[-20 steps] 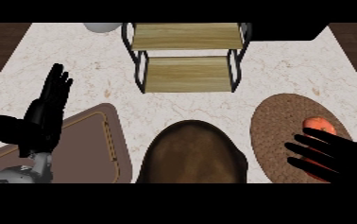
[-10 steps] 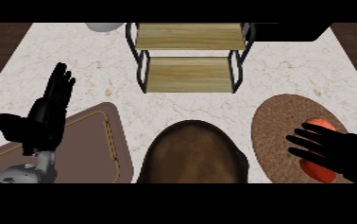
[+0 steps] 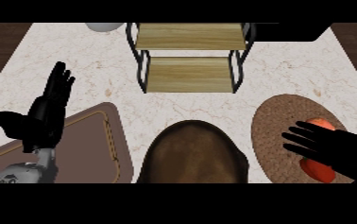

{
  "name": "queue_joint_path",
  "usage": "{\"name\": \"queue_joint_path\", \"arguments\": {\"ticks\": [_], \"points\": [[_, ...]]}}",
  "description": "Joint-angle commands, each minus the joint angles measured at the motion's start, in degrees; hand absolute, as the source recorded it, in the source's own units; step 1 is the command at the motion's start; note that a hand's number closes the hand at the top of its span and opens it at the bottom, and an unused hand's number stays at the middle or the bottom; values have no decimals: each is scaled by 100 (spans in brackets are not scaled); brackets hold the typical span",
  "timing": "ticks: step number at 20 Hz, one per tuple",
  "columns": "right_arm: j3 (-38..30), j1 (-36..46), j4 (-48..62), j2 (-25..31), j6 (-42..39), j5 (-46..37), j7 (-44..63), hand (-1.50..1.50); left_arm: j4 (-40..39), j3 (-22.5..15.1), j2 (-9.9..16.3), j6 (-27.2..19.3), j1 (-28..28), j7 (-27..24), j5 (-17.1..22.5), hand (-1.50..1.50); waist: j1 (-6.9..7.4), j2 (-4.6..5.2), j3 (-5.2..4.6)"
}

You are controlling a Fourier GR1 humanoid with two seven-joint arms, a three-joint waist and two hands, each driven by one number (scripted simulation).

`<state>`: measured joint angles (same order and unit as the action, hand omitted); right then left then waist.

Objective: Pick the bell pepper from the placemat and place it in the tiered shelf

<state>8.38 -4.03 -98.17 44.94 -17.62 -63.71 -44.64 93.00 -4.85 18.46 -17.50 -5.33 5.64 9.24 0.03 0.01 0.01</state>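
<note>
An orange-red bell pepper [image 3: 319, 170] lies on the round brown placemat [image 3: 275, 124] at the lower right. My right hand [image 3: 327, 145] lies over the pepper's middle with its fingers spread and pointing left; the pepper shows above and below the hand. The tiered shelf [image 3: 188, 55], two wooden steps in a black frame, stands at the top centre with nothing on it. My left hand [image 3: 45, 112] rests open at the left edge, fingers up.
A brown cutting board [image 3: 97, 142] lies at the lower left under the left forearm. A large dark brown rounded object [image 3: 191, 152] sits at the bottom centre. A white bowl [image 3: 105, 26] peeks in at the top left, a dark object [image 3: 293, 31] at the top right.
My right hand has moved up and to the left over the pepper, and more of it shows below the hand. The left hand has not moved.
</note>
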Motion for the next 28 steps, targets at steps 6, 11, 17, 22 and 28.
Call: {"name": "queue_joint_path", "arguments": {"ticks": [6, 11, 17, 22, 28], "points": [[139, 410, 1164, -714, 563, -568, -475, -150, 251, 80, -299, 201, 334, -25, -212, 0, 31, 3, 1], [-134, -9, 844, -713, 508, -667, -664, -150, 1, 376, -354, 344, 15, 107, -334, 0, -15, -3, -1], [226, 425, 1633, -864, 739, -1450, -554, 150, 231, 397, -399, 394, -22, 248, -433, 0, 6, 4, 0], [216, 521, 1776, -1202, 1487, -1494, -886, 150, -133, 576, -482, 534, 24, -79, -428, 0, -1, 3, -1], [241, 383, 852, -1892, 682, -1448, 195, 150, 442, 302, -512, 372, -42, 582, -667, 0, -24, -27, -5]]}}
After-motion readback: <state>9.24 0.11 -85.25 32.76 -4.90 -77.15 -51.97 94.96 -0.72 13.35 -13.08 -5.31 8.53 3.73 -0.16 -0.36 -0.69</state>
